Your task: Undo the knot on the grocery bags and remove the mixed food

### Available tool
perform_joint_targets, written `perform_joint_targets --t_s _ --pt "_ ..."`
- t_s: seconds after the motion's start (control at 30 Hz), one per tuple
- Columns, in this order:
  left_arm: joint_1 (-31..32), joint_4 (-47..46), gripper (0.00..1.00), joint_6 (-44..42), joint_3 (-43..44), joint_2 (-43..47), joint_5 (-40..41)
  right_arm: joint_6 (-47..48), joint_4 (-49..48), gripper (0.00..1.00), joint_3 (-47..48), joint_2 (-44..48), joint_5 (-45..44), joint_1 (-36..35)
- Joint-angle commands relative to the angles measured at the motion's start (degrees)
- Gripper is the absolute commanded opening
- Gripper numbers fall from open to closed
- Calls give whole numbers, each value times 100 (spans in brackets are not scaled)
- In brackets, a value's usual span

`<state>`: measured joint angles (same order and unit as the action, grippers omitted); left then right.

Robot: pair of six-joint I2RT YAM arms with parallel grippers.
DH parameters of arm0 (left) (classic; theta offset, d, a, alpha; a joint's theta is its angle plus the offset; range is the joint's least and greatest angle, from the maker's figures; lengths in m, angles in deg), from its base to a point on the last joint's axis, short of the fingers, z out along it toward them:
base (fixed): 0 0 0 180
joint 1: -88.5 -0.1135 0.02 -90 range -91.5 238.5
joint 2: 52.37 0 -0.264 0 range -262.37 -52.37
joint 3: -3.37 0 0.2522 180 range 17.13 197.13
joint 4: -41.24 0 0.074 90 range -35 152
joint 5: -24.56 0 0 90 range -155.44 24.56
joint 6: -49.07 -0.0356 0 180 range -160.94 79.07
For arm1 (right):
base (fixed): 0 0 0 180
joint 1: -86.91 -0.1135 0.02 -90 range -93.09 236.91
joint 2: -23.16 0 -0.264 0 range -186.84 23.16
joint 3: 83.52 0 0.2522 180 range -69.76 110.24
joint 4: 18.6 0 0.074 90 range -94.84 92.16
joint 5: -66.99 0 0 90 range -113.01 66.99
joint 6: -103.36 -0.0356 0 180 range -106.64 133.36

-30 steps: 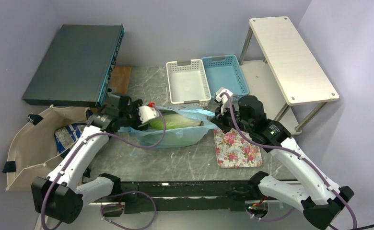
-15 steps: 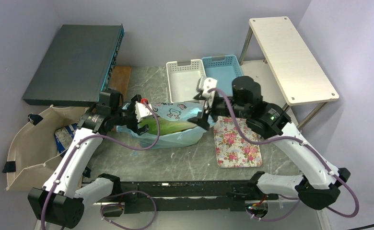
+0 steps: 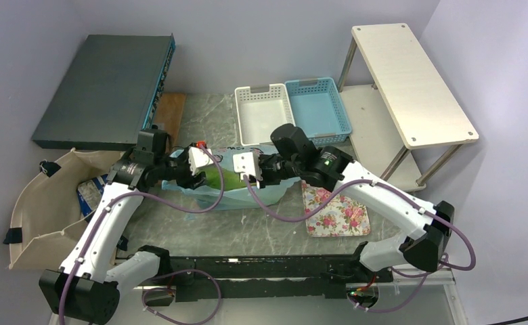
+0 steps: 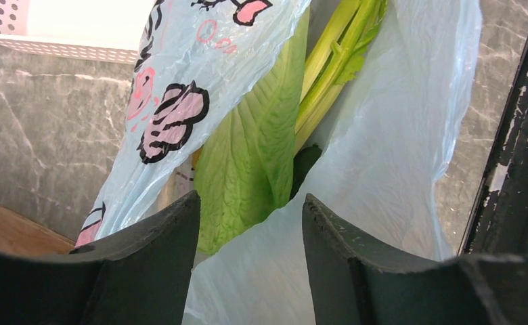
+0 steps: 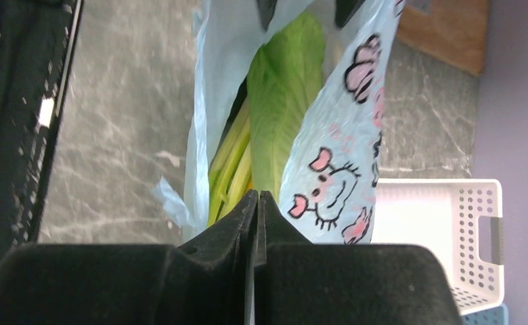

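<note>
The light-blue plastic bag [image 3: 248, 195] lies on the marble table with its mouth open. Pale-green napa cabbage [image 4: 254, 149] and long green stalks [image 4: 336, 54] show inside it. My left gripper [image 4: 251, 196] is open at the bag's left end [image 3: 190, 177], with a fold of the bag's film between its jaws. My right gripper [image 5: 257, 193] is shut and empty over the bag's middle [image 3: 253, 177]. The cabbage [image 5: 281, 108] also shows there. I cannot make out the knot. The beige canvas tote [image 3: 38, 203] lies at the left with a blue chip bag [image 3: 92, 189] inside.
A white basket [image 3: 267, 115] and a blue basket [image 3: 319, 105] stand behind the bag. A floral cloth [image 3: 336, 210] lies to the right. A dark flat box [image 3: 105, 88] sits at the back left, beside a wooden board [image 3: 170, 112]. A white shelf [image 3: 410, 81] stands at the right.
My right arm swung left from the floral cloth side to over the bag's middle. My left gripper shifted slightly at the bag's left end.
</note>
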<state>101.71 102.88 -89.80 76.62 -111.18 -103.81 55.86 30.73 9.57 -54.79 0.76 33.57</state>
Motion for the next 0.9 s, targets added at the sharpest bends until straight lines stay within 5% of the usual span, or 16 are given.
perform_joint_targets --t_s 0.0,0.17,0.27,0.33,0.43,0.5,0.87 --pt "-90 -32 58 -85 4 161 -102 1212 192 4 -221 37 -213 -20" --pt "-112 22 56 -194 -44 150 -18 1651 482 1 -328 -109 -576 94" --pt "-108 73 65 -369 -138 190 159 1712 840 6 -94 -447 -768 441" --pt "-117 78 80 -549 -274 219 435 1673 1110 28 123 -693 -823 732" --pt "-122 -109 96 -522 -439 195 1003 1739 1433 77 323 -910 -777 1176" --pt "-146 -171 99 -567 -489 122 1246 1746 1401 90 266 -958 -784 1362" --pt "-178 -690 99 -938 -674 -768 1336 1538 1344 100 -165 -1681 -263 1813"
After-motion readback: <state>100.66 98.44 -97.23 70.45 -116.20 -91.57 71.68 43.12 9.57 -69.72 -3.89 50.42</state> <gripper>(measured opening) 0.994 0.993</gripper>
